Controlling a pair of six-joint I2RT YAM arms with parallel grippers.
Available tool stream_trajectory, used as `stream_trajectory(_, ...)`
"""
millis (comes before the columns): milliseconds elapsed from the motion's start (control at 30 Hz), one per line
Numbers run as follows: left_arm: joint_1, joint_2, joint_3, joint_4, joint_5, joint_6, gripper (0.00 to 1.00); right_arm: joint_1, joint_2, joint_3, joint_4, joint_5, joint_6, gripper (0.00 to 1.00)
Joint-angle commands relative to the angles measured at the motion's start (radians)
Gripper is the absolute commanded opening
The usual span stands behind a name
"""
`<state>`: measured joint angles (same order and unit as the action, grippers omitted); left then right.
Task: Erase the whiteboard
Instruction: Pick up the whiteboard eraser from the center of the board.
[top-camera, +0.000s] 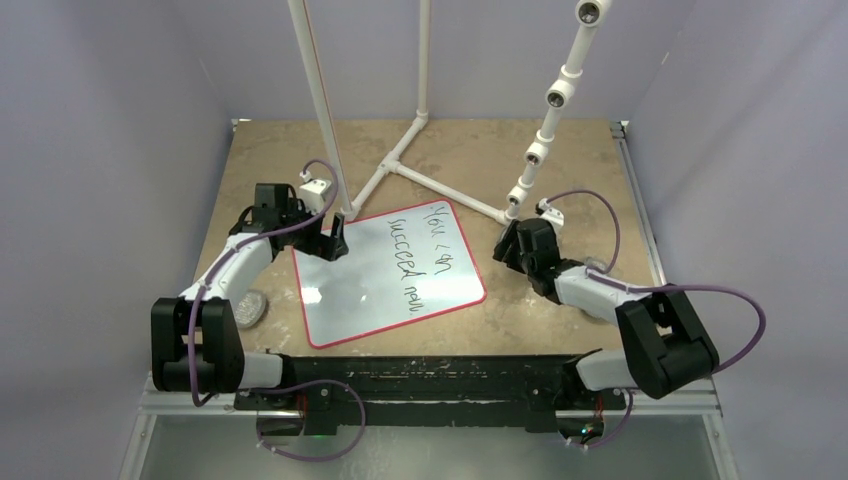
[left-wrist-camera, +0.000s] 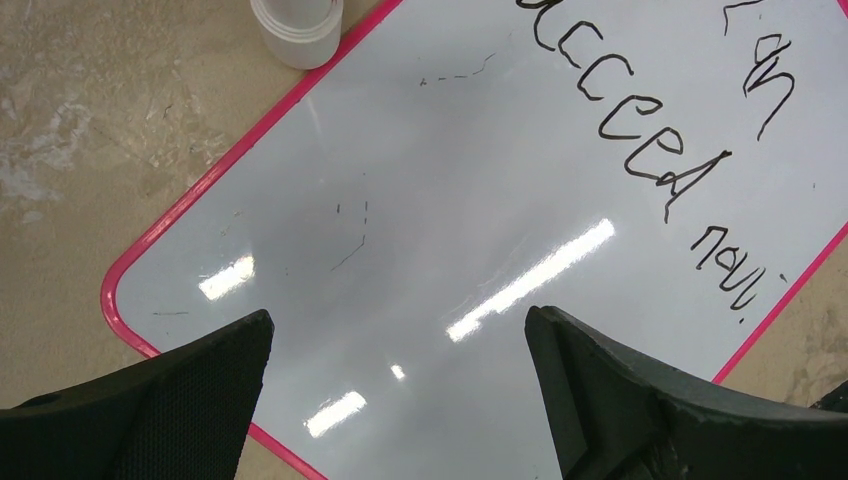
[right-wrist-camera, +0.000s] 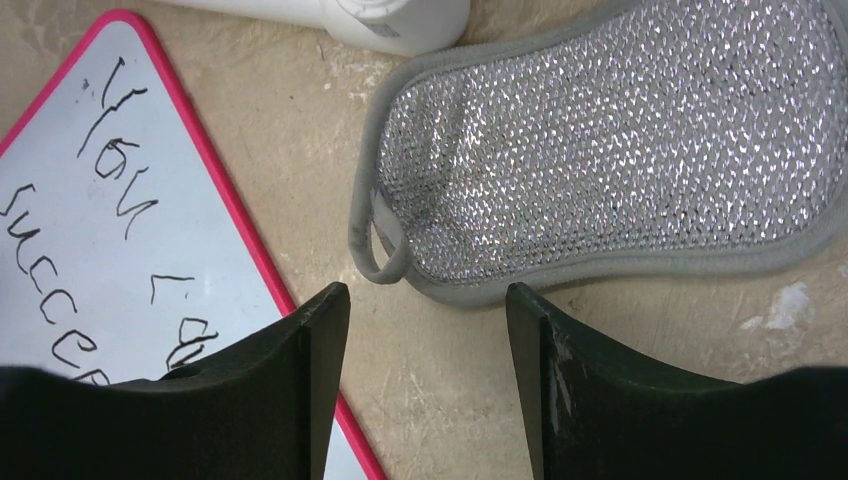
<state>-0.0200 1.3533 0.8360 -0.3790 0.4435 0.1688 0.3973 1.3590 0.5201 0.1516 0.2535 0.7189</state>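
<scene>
Centrally, the whiteboard lies flat on the desk, between the two arms and turned at an angle to the desk's edges. Its thin red border runs all the way round. Black handwriting reading "You can succeed now" fills the half nearer the right arm. The half nearer the left arm is bare apart from a few faint strokes and glare from the lights.

Left claw: poised over the bare half of the board near its far left corner, fingers spread wide with nothing between them. It does not touch the board.

Right claw: just off the board's right-hand edge, above the desk, jaws apart and empty. Ahead of its tips lies a silver mesh pad, oblong and grey-edged, with a small loop at its near end. The pad rests on the desk close beside the board's border without touching it. In the overhead view the arm hides it.

A white pipe frame stands on the far part of the desk, one upright just beside the board's far left corner. A small grey round object sits on the desk beside the left arm, off the board's near left edge.
</scene>
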Motion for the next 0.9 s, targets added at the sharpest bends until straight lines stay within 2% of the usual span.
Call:
stream_trajectory(0,-0.001,-0.028,0.044,-0.017,0.033,0.031,0.99,0.003,0.01,0.06,0.06,0.049,-0.013,0.6)
stream_trajectory(300,-0.003,-0.023,0.055,-0.028,0.042,0.033,0.99,0.004,-0.012,0.053,0.074,0.052,-0.027,0.5)
stream_trajectory(700,-0.001,-0.025,0.077,-0.054,0.036,0.037,0.99,0.042,0.106,0.071,0.122,0.044,0.011,0.43)
stream_trajectory(867,-0.002,-0.035,0.083,-0.065,0.045,0.038,0.99,0.074,0.093,0.069,0.12,0.097,0.037,0.33)
